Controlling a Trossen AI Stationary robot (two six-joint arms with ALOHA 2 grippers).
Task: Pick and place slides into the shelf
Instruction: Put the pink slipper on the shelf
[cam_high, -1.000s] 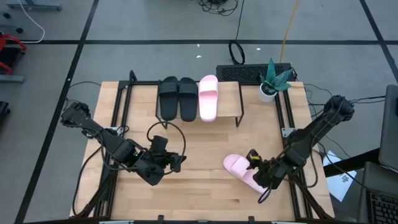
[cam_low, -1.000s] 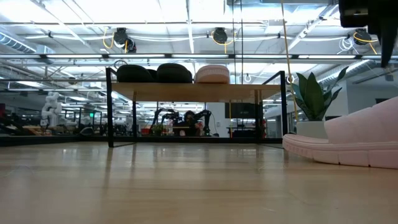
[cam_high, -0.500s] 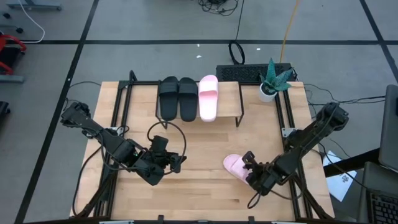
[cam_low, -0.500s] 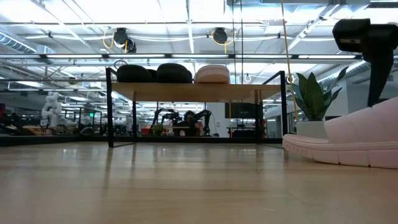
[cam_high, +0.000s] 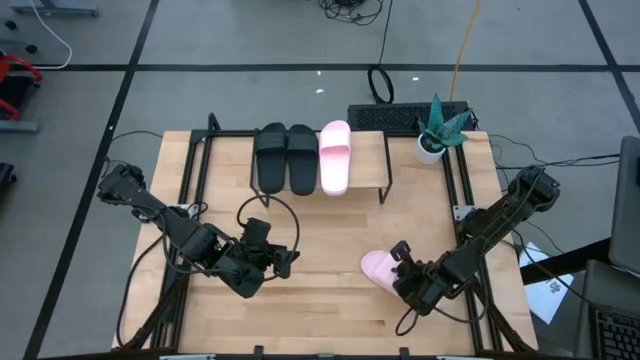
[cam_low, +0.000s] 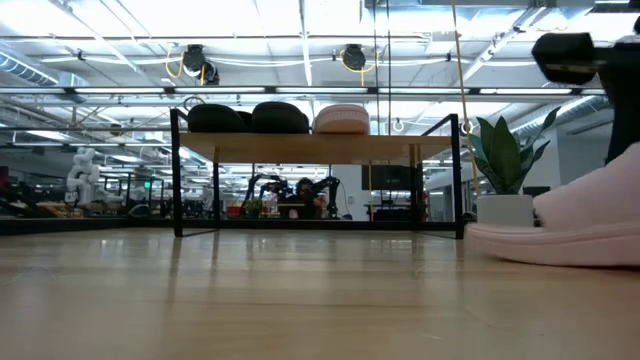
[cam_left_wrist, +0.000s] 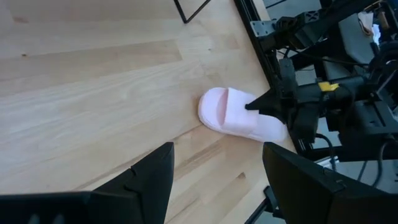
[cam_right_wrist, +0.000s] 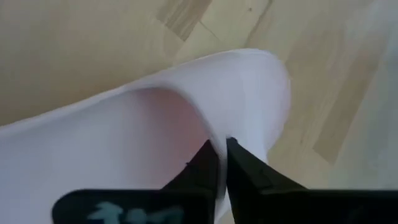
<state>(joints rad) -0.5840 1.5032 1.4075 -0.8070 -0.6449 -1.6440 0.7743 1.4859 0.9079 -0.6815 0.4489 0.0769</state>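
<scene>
A pale pink slide (cam_high: 376, 266) lies on the tabletop at the near right; it also shows in the low view (cam_low: 590, 225) and in the left wrist view (cam_left_wrist: 233, 112). My right gripper (cam_high: 402, 272) is shut on its strap. The shelf (cam_high: 372, 152) stands at the far middle. On its plank top two black slides (cam_high: 271, 157) (cam_high: 303, 158) and one pink slide (cam_high: 335, 156) rest on their soles. My left gripper (cam_high: 284, 262) waits open and empty at the near left, its fingers wide apart in the left wrist view (cam_left_wrist: 217, 180). My right gripper pinches the open edge of the pink slide's strap (cam_right_wrist: 239, 134) between its two fingers, which stand close together. The fingers (cam_right_wrist: 205, 163) come slanting down from the table's right. In the low view the slide sits tilted, with its underside (cam_low: 560, 262) on the table.
A potted plant (cam_high: 437, 130) stands at the table's far right corner, next to the shelf's right end. A black flat object (cam_high: 395, 118) lies behind the shelf. Bare plank shows on the shelf to the right of the pink slide (cam_high: 368, 160).
My right gripper has come down and toward the table's left onto the pink slide's strap. The slide has since tipped and shifted a little toward the right edge in the low view.
</scene>
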